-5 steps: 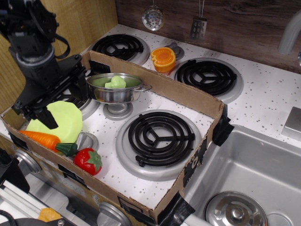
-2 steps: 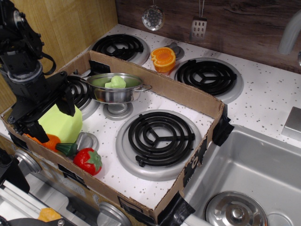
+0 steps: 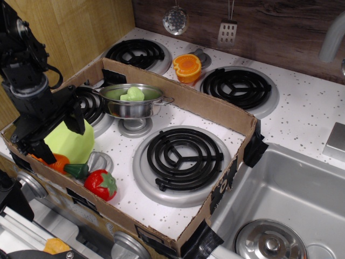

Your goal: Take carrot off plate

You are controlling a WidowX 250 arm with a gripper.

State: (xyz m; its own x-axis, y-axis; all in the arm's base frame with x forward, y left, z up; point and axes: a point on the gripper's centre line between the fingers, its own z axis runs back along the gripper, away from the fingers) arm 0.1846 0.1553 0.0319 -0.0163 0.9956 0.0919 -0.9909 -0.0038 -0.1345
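Carrot [image 3: 63, 163], smooth tapered orange plastic, lies at the bench's [image 3: 302, 108] front-left corner against the round yellow-green plate [image 3: 75, 141]; black claw [image 3: 47, 137] partly covers it, still open.

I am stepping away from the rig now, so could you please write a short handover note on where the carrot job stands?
Gripper: down over the carrot's thick end; it is open, not closed on it.
Carrot: partly hidden by the arm, lying at the plate's front edge, green stem end pointing toward the strawberry.
Plate: front-left corner of the cardboard box, partly covered by the arm.
Done: approach to the carrot.
Left: close the gripper, lift the carrot, set it down off the plate.
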